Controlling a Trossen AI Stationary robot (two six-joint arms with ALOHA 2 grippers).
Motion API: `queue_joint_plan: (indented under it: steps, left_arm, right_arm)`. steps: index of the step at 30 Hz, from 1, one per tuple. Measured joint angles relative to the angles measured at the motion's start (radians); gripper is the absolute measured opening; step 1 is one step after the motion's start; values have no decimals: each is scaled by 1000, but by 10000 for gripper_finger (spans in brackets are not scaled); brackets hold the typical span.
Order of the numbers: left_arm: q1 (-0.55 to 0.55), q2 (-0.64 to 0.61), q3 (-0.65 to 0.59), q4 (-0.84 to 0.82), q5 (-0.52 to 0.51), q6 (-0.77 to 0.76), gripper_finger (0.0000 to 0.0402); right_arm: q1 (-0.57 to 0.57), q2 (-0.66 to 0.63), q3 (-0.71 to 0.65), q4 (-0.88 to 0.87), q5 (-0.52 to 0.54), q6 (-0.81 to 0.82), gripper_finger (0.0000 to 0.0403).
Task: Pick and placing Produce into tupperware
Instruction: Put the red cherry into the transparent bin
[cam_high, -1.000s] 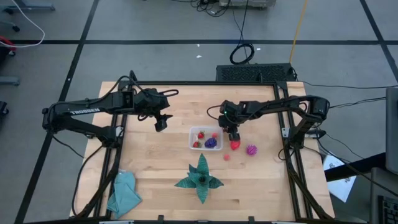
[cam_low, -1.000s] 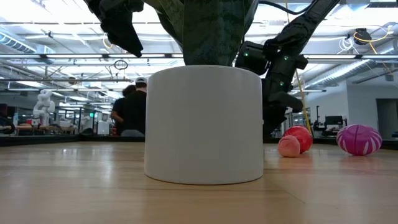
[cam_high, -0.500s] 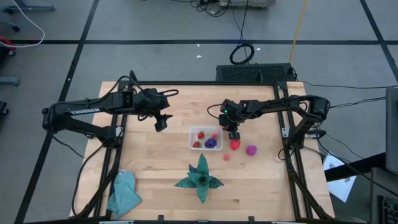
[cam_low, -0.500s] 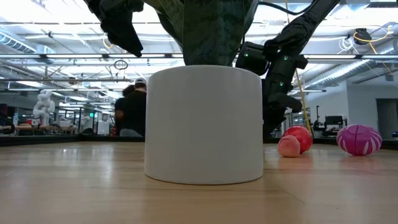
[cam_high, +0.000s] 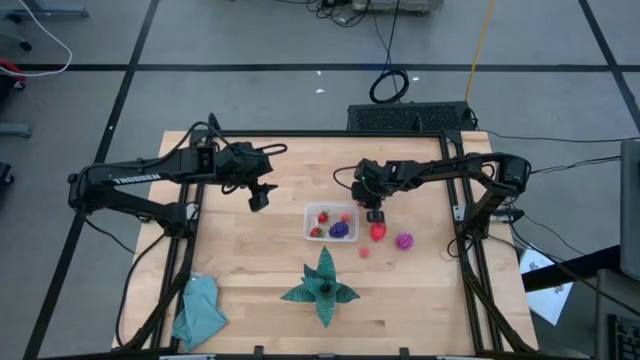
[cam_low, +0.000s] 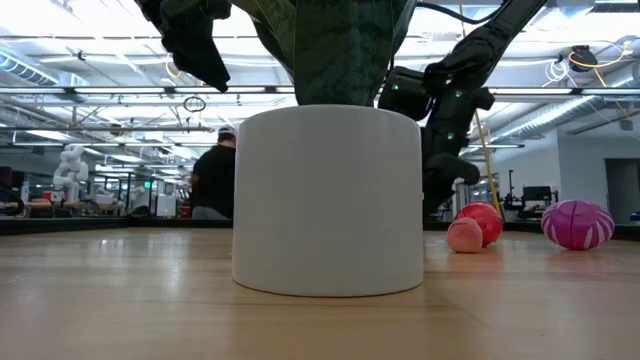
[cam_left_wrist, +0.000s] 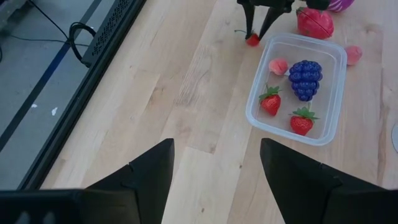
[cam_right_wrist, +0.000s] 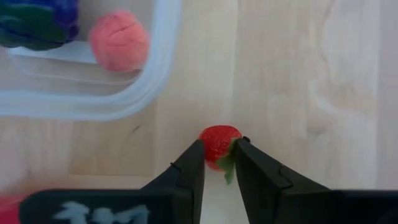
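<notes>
Four fruits fill the tupperware (cam_left_wrist: 297, 87); the right pincer (cam_right_wrist: 217, 163) grasps a fifth, a half-hidden small strawberry (cam_right_wrist: 216, 145); the left pincer (cam_left_wrist: 214, 168) hangs released.

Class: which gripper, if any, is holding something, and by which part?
The right gripper pinches a small red strawberry-like toy fruit by its leafy end, beside the clear plastic container. The left gripper holds nothing.

Four fruits (cam_left_wrist: 304, 79) in the tupperware (cam_left_wrist: 331, 93); one strawberry (cam_right_wrist: 217, 145) just outside.

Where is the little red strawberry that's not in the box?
The small strawberry sits on the wooden table just outside the tupperware, pinched in the right pincer.
</notes>
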Motion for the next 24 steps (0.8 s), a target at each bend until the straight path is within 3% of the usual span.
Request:
queue_joint_plan:
  steps: [17,24]
  left_arm:
    - [0,0,0,0,0,0,244]
    - [0,0,0,0,0,0,244]
  right_arm:
    - [-20,-5,0,-21,4,18,65]
    - [-41,-53,-4,-43,79,4,65]
